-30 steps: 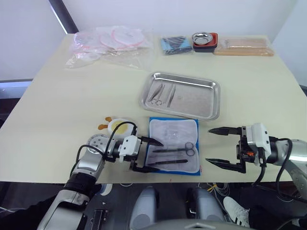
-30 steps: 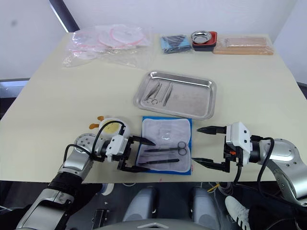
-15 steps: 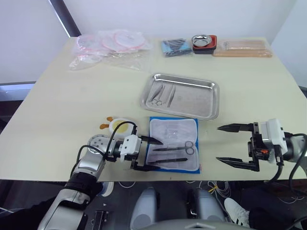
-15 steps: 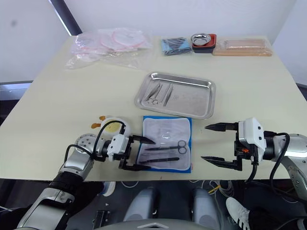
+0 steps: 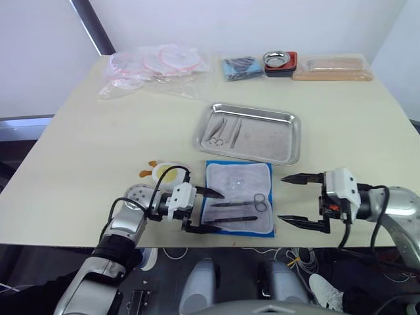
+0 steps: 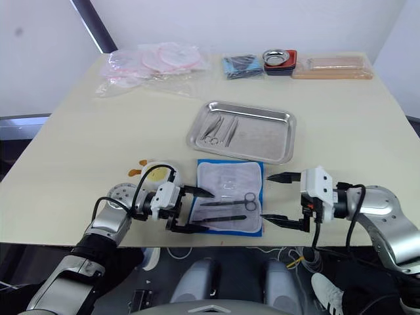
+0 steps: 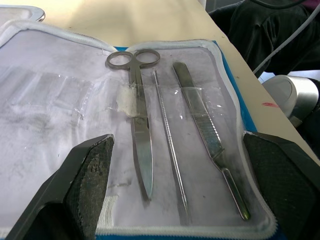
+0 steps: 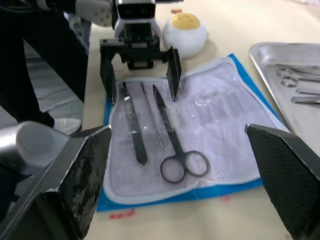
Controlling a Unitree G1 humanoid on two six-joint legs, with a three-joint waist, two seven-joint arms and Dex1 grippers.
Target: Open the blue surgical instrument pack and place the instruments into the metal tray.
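Bright blue flat surgical instrument pack (image 5: 238, 207) lies open on the pale table (image 5: 98, 151), near edge, pale pocketed lining up. Large shallow stainless steel tray (image 5: 289, 146) sits just beyond it, on the far side.

Three slim metal instruments remain on the lining, side by side: ring-handled scissors (image 7: 137, 150), a thin probe (image 7: 169, 152) and a scalpel (image 7: 205, 135). Several instruments (image 5: 223, 130) already lie in the left part of the tray.

Left gripper (image 5: 202, 210): jaws wide, holding nothing, one finger either side of the instrument tips at the pack's left edge. Right gripper (image 5: 294, 199): jaws wide, empty, just right of the pack, pointing at it.

Step in hand, as judged: pack opened, transfer about half done, next instrument being lined up.

Next move calls for narrowing the jaws over one tool only. The three lie close together and flat on soft lining, and the scissors seem held under a clear strap, so a low, precise pinch and a slide out along its length look necessary before carrying it to the tray.
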